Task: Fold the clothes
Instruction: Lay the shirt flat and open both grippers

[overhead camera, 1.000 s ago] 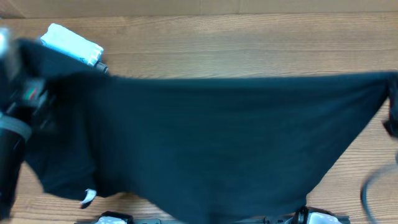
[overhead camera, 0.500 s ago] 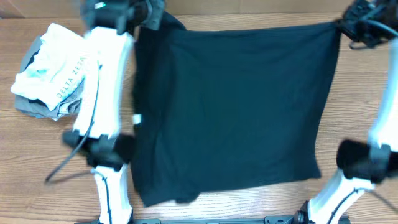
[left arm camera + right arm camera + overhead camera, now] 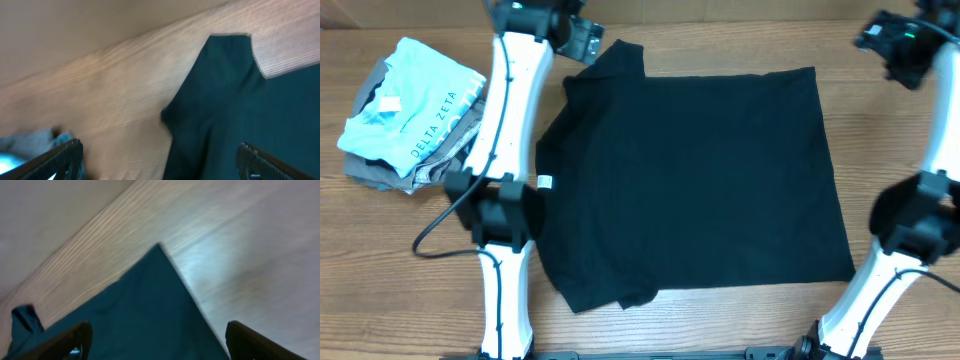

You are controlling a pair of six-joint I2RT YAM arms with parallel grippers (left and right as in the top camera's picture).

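Note:
The clothes point(image 3: 690, 180), a plain black T-shirt, lie spread flat on the wooden table, with one sleeve point(image 3: 620, 58) pointing toward the far left. My left gripper point(image 3: 588, 40) hovers open just beyond that sleeve; the left wrist view shows the sleeve point(image 3: 230, 55) below its wide-apart fingers point(image 3: 159, 146), which hold nothing. My right gripper point(image 3: 880, 40) is open above the table past the shirt's far right corner point(image 3: 812, 72). In the right wrist view that corner point(image 3: 157, 250) lies below the spread fingers point(image 3: 159, 325), free of them.
A folded light blue garment printed "DELTA ZETA" point(image 3: 415, 110) sits on grey garments point(image 3: 370, 170) at the far left. A black cable point(image 3: 430, 240) trails beside the left arm's base. Both white arms flank the shirt's sides.
The shirt, held stretched in the air between both grippers, has come down flat on the table. Both grippers have opened and let go of its far corners.

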